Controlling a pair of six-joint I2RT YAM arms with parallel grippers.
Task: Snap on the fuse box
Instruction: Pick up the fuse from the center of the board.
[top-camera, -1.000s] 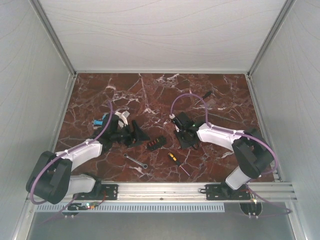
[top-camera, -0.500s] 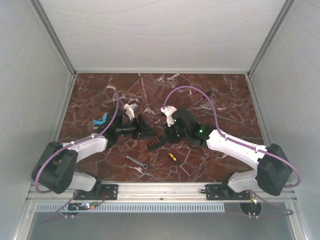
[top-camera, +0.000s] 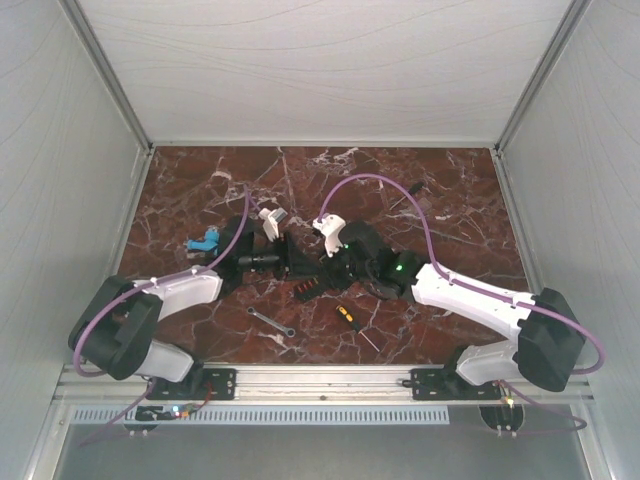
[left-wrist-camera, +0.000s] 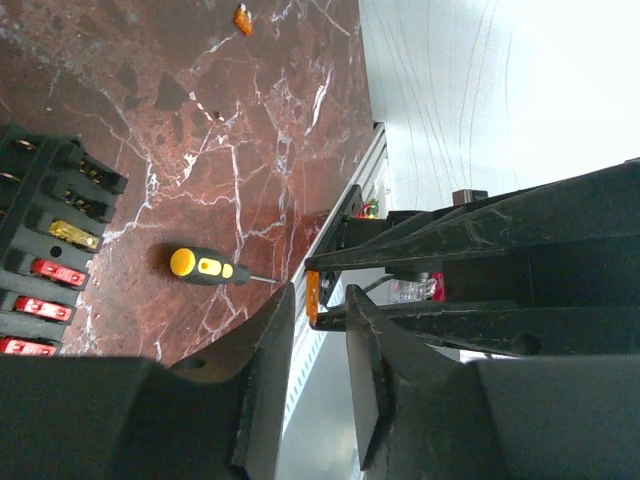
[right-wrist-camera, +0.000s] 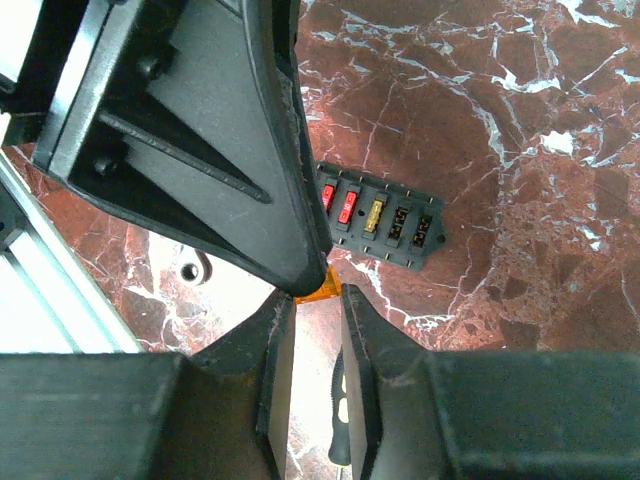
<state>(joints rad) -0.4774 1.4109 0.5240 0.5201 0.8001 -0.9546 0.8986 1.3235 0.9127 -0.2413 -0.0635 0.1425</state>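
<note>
We see a glossy, white-veined red-brown marble desk (top-camera: 450, 200). The left arm (top-camera: 185, 290) and right arm (top-camera: 465, 295) reach inward, tips meeting at centre frame. The blocky black fuse box (right-wrist-camera: 385, 222), one end hidden behind the left jaws, lies flat just below them. Right jaws clamp a thin orange piece (right-wrist-camera: 318, 293); left jaws stand narrowly apart around it.

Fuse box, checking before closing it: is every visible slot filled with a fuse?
No, the fuse box shows two bare slots beside its yellow fuse.
</note>
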